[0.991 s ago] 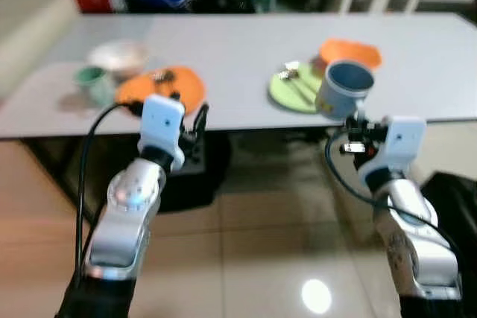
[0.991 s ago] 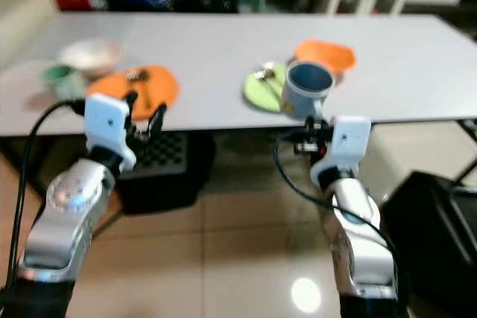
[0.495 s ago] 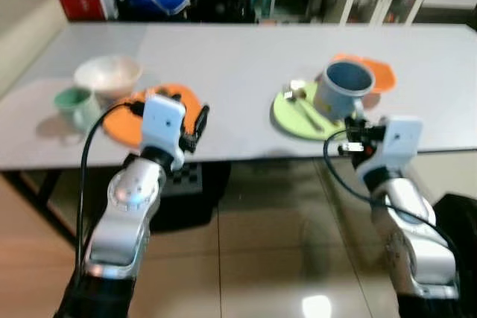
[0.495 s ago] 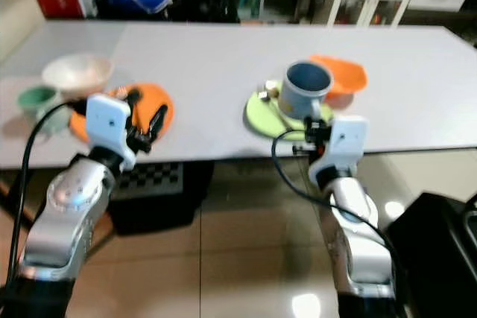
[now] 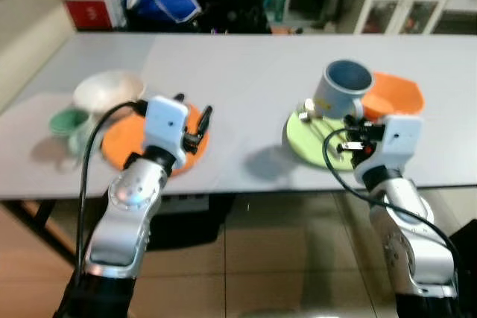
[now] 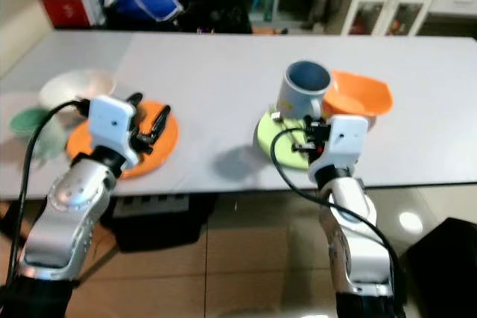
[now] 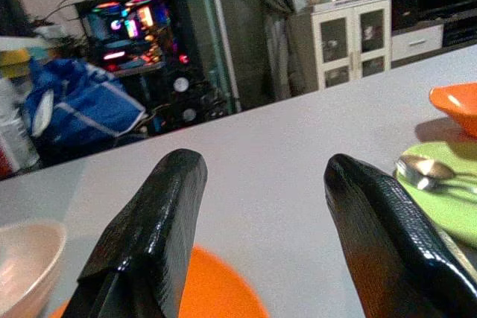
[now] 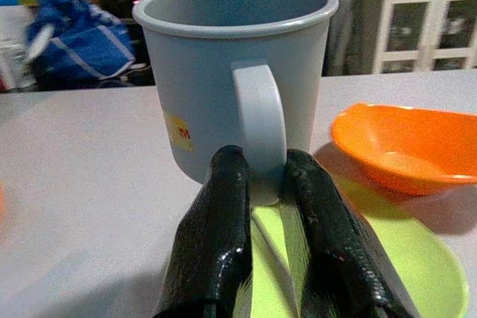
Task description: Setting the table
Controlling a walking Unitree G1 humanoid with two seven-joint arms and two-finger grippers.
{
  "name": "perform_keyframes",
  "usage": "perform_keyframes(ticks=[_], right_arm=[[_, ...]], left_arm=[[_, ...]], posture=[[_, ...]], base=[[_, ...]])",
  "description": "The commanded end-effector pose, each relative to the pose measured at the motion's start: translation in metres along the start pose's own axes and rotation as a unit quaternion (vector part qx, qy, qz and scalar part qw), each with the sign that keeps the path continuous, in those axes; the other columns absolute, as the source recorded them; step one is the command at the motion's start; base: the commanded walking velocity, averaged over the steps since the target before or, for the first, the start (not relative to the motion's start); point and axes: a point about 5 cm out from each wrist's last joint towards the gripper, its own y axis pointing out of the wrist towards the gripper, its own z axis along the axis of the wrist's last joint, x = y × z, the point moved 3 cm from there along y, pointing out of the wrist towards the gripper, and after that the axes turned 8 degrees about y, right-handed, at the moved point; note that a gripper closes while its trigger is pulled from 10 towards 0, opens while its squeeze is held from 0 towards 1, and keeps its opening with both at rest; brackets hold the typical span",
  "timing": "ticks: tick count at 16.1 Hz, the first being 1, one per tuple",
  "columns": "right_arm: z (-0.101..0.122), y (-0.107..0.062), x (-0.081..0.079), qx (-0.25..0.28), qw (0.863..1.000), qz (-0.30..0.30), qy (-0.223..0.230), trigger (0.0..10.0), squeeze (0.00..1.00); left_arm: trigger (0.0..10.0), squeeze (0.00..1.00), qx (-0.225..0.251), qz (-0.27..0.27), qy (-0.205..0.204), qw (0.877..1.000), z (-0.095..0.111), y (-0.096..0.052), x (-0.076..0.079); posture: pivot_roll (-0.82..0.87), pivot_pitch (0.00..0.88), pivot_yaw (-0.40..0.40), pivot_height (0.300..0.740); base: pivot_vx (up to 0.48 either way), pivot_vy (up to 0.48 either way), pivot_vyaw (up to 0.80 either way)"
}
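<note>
The right gripper pinched the handle of the grey-blue mug, which hung upright above the green plate, beside the orange bowl. Open table lay to the mug's left. The left gripper, fingers spread, hovered over the orange plate.
</note>
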Motion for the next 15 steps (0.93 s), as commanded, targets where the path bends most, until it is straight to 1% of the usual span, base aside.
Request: perform_keyframes(ticks=[1,5,8,9,11,13,14,15], right_arm=[[0.006,-0.002,0.010,0.009,1.000,-0.017,-0.005,10.0,0.00],[0.004,-0.002,0.007,0.008,1.000,-0.015,-0.002,10.0,0.00],[0.003,-0.001,0.005,0.010,1.000,-0.016,0.005,10.0,0.00],[0.003,0.000,0.004,0.012,1.000,-0.013,0.006,10.0,0.00],[0.003,0.004,0.003,0.017,1.000,-0.011,-0.005,10.0,0.00],[0.002,0.008,0.009,0.020,1.000,-0.021,-0.007,10.0,0.00],[0.000,0.007,0.011,0.017,1.000,-0.022,-0.011,10.0,0.00],[-0.001,0.008,0.014,0.015,0.999,-0.024,-0.014,10.0,0.00]], left_arm=[[10.0,0.00,0.011,-0.018,-0.003,1.000,0.006,0.002,0.009],[10.0,0.00,0.010,-0.024,0.000,1.000,0.007,0.000,0.008],[10.0,0.00,0.002,-0.032,0.006,0.999,0.006,-0.005,0.007],[10.0,0.00,0.005,-0.039,0.000,0.999,0.006,-0.007,0.009],[10.0,0.00,0.004,-0.062,0.019,0.998,0.007,-0.012,0.015],[10.0,0.00,0.023,-0.109,0.016,0.994,0.015,-0.020,0.025],[10.0,0.00,0.025,-0.142,0.012,0.989,0.017,-0.027,0.033],[10.0,0.00,0.025,-0.158,0.008,0.987,0.018,-0.029,0.037]], posture=[[-0.02,0.000,-0.004,0.740],[-0.01,0.000,0.000,0.740],[0.01,0.000,0.014,0.740],[0.01,0.000,0.018,0.740],[0.02,0.000,0.023,0.740],[0.02,0.000,0.033,0.740],[0.02,0.007,0.047,0.740],[0.01,0.009,0.048,0.740]], base=[[0.442,0.000,0.00],[0.444,0.000,0.00],[0.430,0.000,0.00],[0.000,0.000,0.00],[0.000,0.000,0.00],[0.000,0.000,0.00],[0.000,0.000,0.00],[0.000,0.000,0.00]])
